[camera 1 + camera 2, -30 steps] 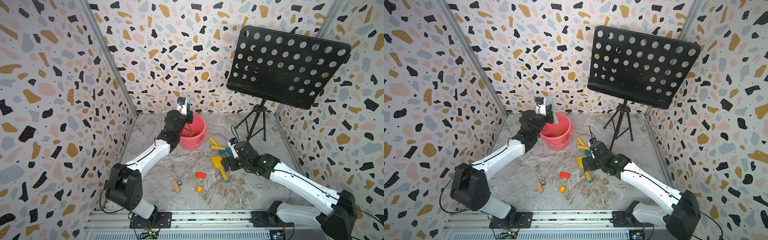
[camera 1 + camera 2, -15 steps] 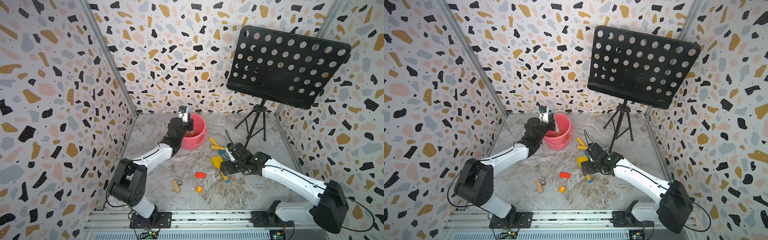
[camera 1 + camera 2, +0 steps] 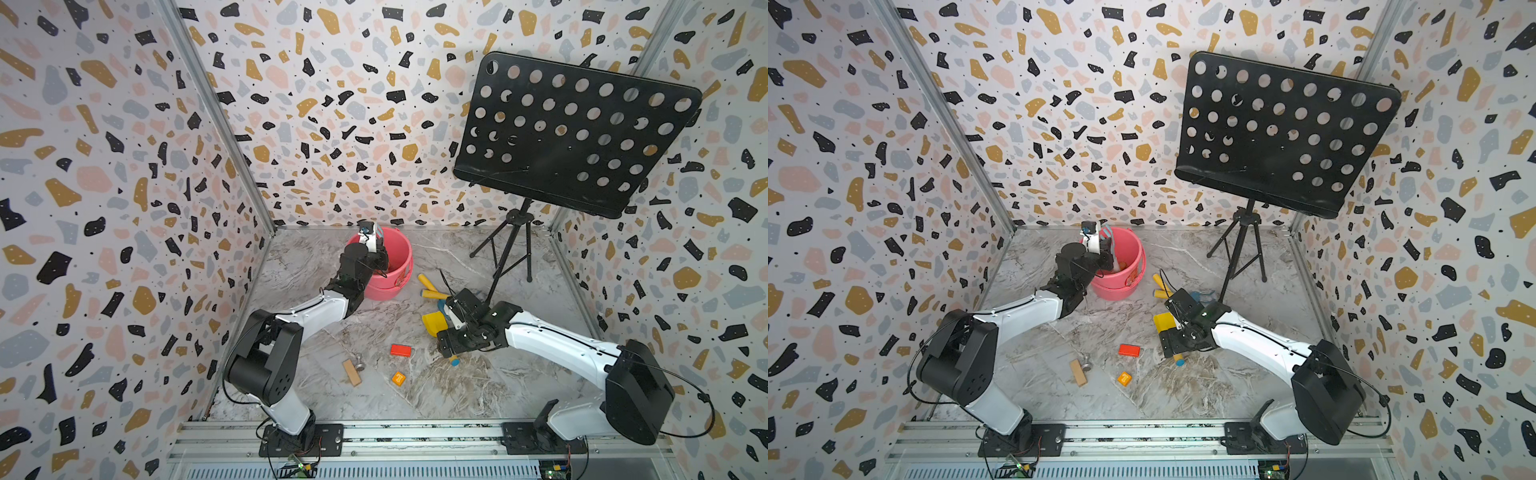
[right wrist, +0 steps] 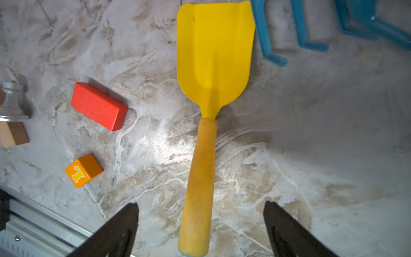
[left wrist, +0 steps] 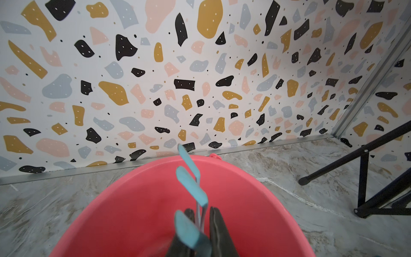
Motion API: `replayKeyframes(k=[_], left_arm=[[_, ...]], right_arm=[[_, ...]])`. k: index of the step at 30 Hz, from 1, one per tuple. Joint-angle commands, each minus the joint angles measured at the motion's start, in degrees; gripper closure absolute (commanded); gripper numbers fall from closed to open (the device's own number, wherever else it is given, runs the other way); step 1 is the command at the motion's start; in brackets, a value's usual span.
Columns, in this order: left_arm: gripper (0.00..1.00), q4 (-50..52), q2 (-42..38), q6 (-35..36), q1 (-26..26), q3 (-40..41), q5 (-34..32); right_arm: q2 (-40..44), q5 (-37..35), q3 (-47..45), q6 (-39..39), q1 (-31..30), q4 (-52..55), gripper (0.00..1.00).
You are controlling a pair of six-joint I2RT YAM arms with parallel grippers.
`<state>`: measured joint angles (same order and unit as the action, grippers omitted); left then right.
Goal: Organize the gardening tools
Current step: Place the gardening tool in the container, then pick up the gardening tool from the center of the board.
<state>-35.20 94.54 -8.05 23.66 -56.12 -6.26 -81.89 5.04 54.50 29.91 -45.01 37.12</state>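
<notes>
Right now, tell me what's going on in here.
Two robot arms are sorting toy gardening tools. The left gripper has the light-blue fork between its jaws over the red bucket; whether it grips it is unclear. The right gripper hangs open astride the handle of the yellow scoop on the floor, not touching it.

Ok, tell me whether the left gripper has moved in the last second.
Yes. The left gripper has come down: a second ago it was above the bucket rim, now it sits lower, at the bucket mouth, with the fork between its jaws.
</notes>
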Motion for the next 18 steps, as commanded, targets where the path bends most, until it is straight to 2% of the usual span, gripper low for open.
replayKeyframes(k=[1, 6, 16, 18], left_arm=[[0.74, -3.04, 0.05, -1.41, -0.39, 0.55, 0.34], [0.60, -1.30, -1.61, -1.62, -0.42, 0.75, -0.31], [0.39, 3.50, -8.22, -2.61, -0.38, 0.91, -1.35], [0.29, 4.90, -9.60, -3.34, -0.41, 0.96, -1.53]], right_arm=[[-1.09, 1.89, 2.09, 0.74, -0.33, 2.35, 0.07], [-3.22, 2.57, 2.19, 1.14, -0.65, 2.63, 0.10], [-6.30, 4.06, 1.97, 0.95, -0.85, 2.66, 0.19], [-6.65, 4.18, 1.93, 0.84, -0.92, 2.50, 0.22]])
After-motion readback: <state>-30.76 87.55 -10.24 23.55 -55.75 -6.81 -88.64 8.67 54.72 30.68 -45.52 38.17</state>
